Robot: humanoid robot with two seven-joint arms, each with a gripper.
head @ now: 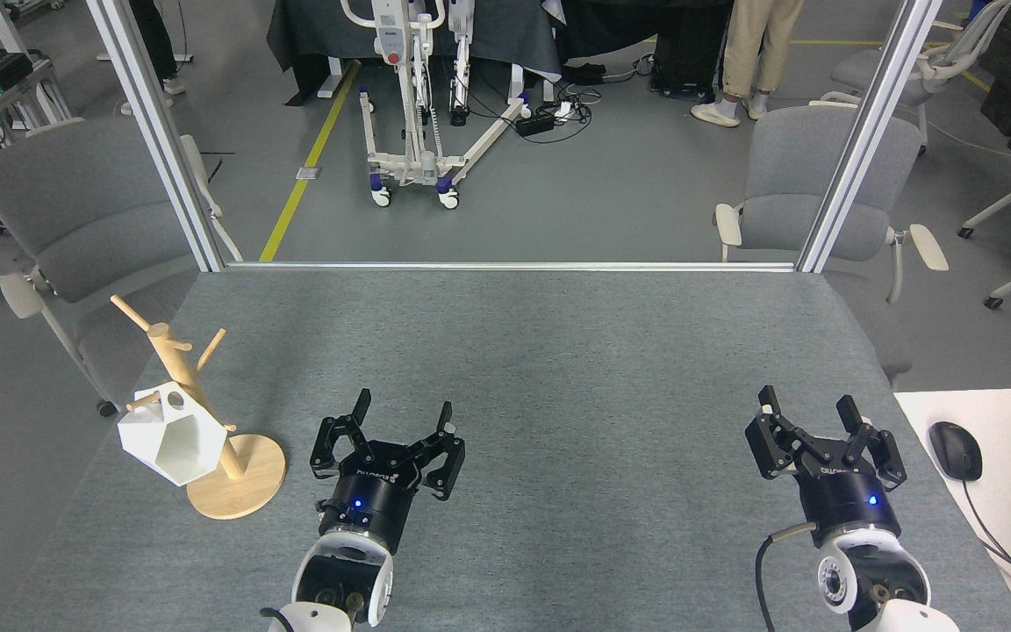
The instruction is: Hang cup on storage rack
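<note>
While cup (170, 442) hangs on rack (198, 412), grey felt table (558, 351) bare; both tools (402, 420) (808, 412) spread, empty

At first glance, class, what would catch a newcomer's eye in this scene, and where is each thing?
The white faceted cup hanging on a lower peg of the wooden storage rack, at the table's near-left corner, stands out most. Next come the two black grippers: the left gripper near the middle front and the right gripper at the front right, both open and empty above the grey table.
</note>
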